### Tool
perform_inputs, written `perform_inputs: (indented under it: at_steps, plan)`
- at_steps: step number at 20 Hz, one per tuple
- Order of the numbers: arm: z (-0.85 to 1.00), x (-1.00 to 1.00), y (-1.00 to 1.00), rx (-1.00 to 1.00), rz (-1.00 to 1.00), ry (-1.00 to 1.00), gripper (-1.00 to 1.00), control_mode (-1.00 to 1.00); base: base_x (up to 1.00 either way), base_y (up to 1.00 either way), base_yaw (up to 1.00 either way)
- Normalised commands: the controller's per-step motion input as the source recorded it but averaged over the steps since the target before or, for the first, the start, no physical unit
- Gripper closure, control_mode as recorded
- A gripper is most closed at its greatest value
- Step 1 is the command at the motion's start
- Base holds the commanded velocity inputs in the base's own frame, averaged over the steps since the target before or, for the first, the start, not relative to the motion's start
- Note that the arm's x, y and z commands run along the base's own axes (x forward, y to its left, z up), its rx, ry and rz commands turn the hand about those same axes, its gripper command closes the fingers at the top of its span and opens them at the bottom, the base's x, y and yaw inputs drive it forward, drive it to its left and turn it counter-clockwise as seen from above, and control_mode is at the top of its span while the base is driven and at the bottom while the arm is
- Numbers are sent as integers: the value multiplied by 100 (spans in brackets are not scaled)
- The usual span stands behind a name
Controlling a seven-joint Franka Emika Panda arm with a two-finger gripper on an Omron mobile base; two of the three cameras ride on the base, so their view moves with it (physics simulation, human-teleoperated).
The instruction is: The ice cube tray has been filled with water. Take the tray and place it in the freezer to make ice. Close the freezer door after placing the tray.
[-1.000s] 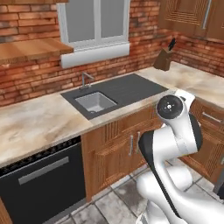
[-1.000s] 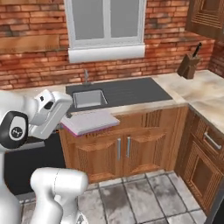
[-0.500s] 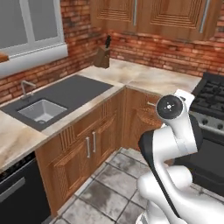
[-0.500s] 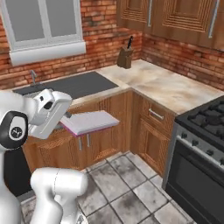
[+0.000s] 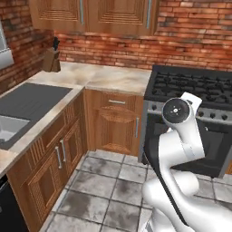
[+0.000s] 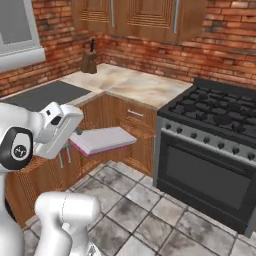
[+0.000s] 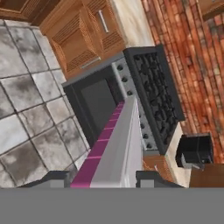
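Carry step: fingers [image 7: 103, 181] clamping 1 end of the ice cube tray [image 6: 103, 140], holding it level above the floor beside the oven range [image 6: 210, 150]. Next, likely locating the freezer.

Ice cube tray [image 6: 104, 139] matt, smooth; cabinets [image 5: 114, 123] grained wood; countertop [image 6: 132, 85] marbled stone.

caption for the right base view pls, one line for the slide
Gripper carries the ice cube tray level above the tiled floor, black oven range to its right, knife block on corner counter.
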Motion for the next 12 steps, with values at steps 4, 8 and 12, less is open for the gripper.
perform_inputs:
  at_steps: [4,8,12]
  plan:
    - [0,0,0,0,0,0,100,100,-57,42,-53]
    - [0,0,0,0,0,0,100,100,-34,34,-57]
    - [0,0,0,0,0,0,100,100,-21,18,-56]
